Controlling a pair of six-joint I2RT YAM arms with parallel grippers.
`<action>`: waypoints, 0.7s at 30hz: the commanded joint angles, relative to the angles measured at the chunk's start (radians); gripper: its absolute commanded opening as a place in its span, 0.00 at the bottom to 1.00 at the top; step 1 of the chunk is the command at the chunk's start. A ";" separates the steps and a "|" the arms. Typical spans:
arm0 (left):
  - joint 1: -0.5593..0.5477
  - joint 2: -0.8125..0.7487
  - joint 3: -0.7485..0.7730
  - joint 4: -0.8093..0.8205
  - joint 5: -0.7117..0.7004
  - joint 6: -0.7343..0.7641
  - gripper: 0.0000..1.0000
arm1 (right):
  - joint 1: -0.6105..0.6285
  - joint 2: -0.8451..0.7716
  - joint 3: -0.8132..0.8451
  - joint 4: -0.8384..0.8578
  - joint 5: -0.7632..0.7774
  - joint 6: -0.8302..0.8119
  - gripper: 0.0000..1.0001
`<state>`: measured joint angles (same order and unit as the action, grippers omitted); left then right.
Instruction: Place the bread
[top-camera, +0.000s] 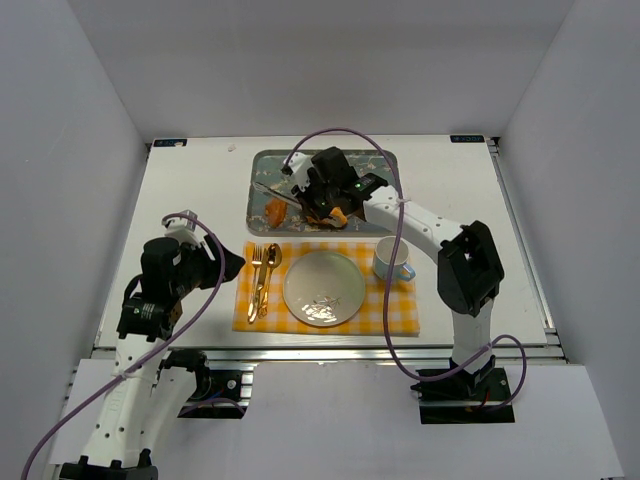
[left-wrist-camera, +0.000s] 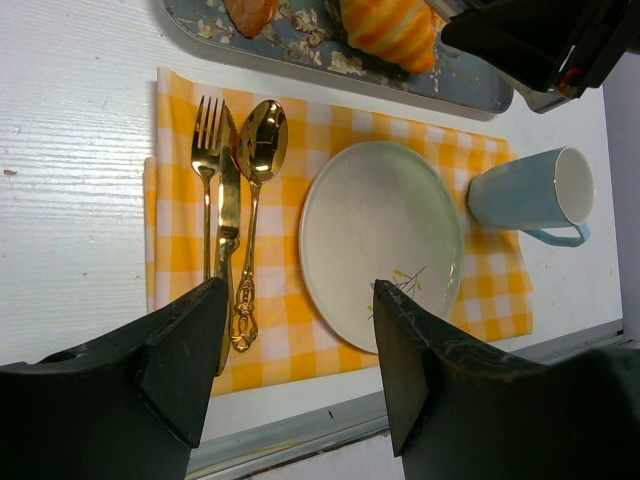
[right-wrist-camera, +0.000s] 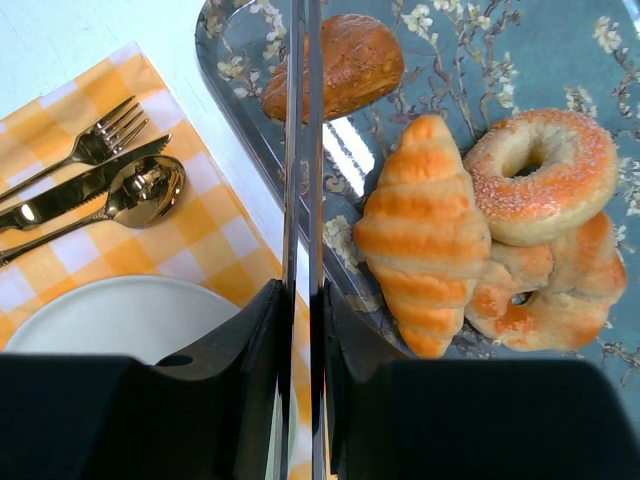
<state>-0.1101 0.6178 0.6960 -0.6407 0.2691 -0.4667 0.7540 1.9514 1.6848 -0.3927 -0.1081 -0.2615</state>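
The bread (right-wrist-camera: 345, 62), a small reddish-brown bun, lies at the left end of the blue floral tray (right-wrist-camera: 480, 40); it also shows in the top view (top-camera: 275, 213) and the left wrist view (left-wrist-camera: 250, 12). My right gripper (right-wrist-camera: 303, 292) is shut on steel tongs (right-wrist-camera: 303, 150). Their two blades are nearly together and run over the bread's left part with nothing between them. The white plate (top-camera: 323, 288) sits empty on the yellow checked placemat (top-camera: 400, 310). My left gripper (left-wrist-camera: 298, 300) is open and empty beside the mat's left edge.
A golden croissant (right-wrist-camera: 420, 235), a seeded bagel (right-wrist-camera: 545, 170) and paler rolls (right-wrist-camera: 560, 280) lie on the tray. A gold fork, knife and spoon (top-camera: 262, 280) lie left of the plate. A light blue cup (top-camera: 392, 260) stands to its right.
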 joint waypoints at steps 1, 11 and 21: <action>0.004 -0.013 0.031 -0.010 -0.014 0.011 0.70 | -0.005 -0.051 -0.014 0.034 -0.012 0.011 0.14; 0.004 -0.032 0.036 -0.033 -0.024 0.010 0.70 | -0.005 -0.017 -0.053 0.025 0.038 -0.010 0.29; 0.004 -0.023 0.030 -0.019 -0.018 0.010 0.70 | -0.005 -0.029 -0.079 0.032 0.048 -0.005 0.48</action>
<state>-0.1101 0.5938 0.6971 -0.6662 0.2569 -0.4671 0.7521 1.9457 1.6054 -0.3935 -0.0727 -0.2703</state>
